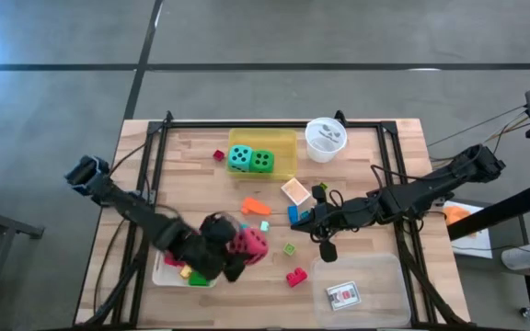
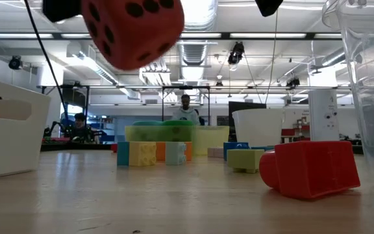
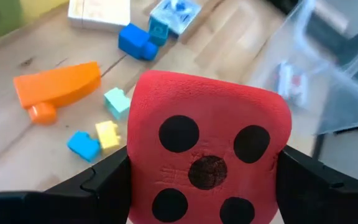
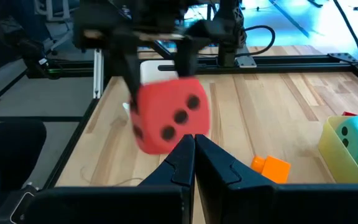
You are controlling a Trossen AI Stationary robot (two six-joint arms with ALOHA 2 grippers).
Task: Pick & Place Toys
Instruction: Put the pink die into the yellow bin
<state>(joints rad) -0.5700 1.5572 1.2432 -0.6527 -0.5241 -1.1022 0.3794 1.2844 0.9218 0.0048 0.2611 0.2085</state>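
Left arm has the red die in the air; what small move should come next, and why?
Probably carry it toward the yellow tray. The left gripper holds the red die clear of the table, and the teal die and green die already sit in that tray. The right gripper waits shut mid-table.

The high view looks straight down on the whole surface [image 1: 357,165]. The low view looks level across it into the room. Each wrist view looks forward from its arm. All four share the red die [image 1: 251,243], closest in the left wrist view.
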